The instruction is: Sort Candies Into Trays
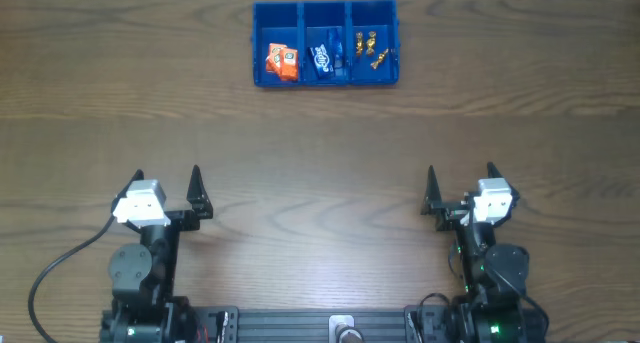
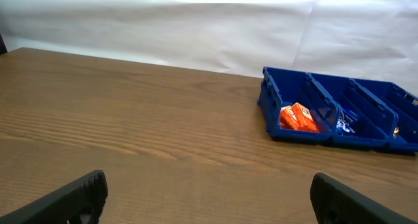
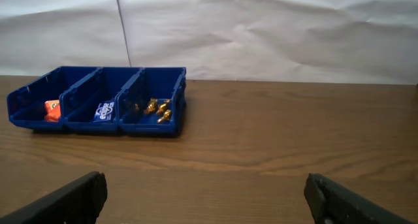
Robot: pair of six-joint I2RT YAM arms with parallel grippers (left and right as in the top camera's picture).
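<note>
A blue tray [image 1: 326,7] with three compartments stands at the far middle of the table. Orange candies [image 1: 281,62] lie in its left compartment, blue candies [image 1: 325,58] in the middle one, gold candies [image 1: 369,49] in the right one. The tray [image 2: 287,134] and orange candies [image 2: 299,117] appear far ahead in the left wrist view. The right wrist view has the tray [image 3: 173,123] with gold candies [image 3: 157,110]. My left gripper [image 1: 167,190] stands open near the front left, holding nothing. My right gripper [image 1: 461,185] stands open near the front right, also holding nothing.
Bare wooden table [image 1: 320,153] stretches between the grippers and the tray. A white backdrop [image 3: 261,28] rises behind the table's far edge. A black cable [image 1: 60,268] loops by the left arm's base.
</note>
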